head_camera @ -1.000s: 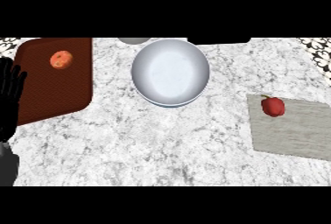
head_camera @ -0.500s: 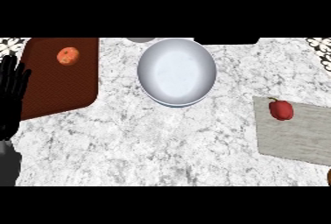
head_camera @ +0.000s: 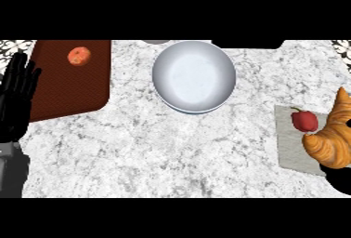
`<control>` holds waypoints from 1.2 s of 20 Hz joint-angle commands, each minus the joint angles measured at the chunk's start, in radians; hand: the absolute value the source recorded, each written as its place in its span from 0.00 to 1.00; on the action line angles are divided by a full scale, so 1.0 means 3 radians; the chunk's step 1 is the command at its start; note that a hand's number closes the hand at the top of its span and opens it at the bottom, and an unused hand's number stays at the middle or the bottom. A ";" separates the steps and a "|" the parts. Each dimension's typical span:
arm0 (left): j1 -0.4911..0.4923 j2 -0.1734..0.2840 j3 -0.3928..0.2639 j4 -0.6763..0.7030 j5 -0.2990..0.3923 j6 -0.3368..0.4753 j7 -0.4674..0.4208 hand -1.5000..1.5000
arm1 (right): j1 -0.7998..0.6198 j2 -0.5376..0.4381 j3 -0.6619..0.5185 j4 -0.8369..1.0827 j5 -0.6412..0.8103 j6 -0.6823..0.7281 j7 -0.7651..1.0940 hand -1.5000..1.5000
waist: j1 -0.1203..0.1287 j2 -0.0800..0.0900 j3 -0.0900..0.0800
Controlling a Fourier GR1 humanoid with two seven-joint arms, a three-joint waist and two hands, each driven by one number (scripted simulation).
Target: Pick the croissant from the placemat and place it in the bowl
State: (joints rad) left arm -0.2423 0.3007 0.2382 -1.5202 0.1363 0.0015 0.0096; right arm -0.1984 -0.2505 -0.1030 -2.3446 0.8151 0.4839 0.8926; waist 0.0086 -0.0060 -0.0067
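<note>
Where visible: one croissant [head_camera: 332, 139], one bowl [head_camera: 194, 76].

A kitchen; marble counter [head_camera: 171, 148] bearing a bowl [head_camera: 194, 76], placemats, croissant [head_camera: 332, 139], red pepper [head_camera: 304, 120]

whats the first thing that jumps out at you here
The big golden croissant at the right edge, over the grey placemat beside a small red pepper. Next, the pale bowl at top centre on the marble counter. At the left edge the left robot hand rests open, fingers up.
</note>
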 commanded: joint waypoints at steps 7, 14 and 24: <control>0.0030 0.0021 -0.0007 0.0036 -0.0019 -0.0061 -0.0068 0.50 | -0.1909 0.0599 0.0579 0.0737 0.0093 0.0428 0.1248 1.00 | 0.0051 0.0008 0.0006; -0.0117 0.0047 0.0064 0.0110 0.0019 -0.0039 -0.0047 0.50 | -0.2220 0.0827 0.0533 0.1950 0.0201 -0.0176 0.0915 1.00 | 0.0049 0.0038 0.0017; -0.0311 -0.0033 -0.0030 0.0346 -0.0089 0.0005 -0.0152 0.50 | -0.2356 0.0834 0.0863 0.3387 0.0466 -0.1090 0.0694 1.00 | 0.0059 0.0059 0.0018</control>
State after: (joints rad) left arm -0.2901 0.2919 0.2320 -1.4702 0.1195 0.0021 -0.0116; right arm -0.8923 -0.0076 0.0925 -1.4999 0.9133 0.3116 1.0313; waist 0.0212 0.0052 -0.0011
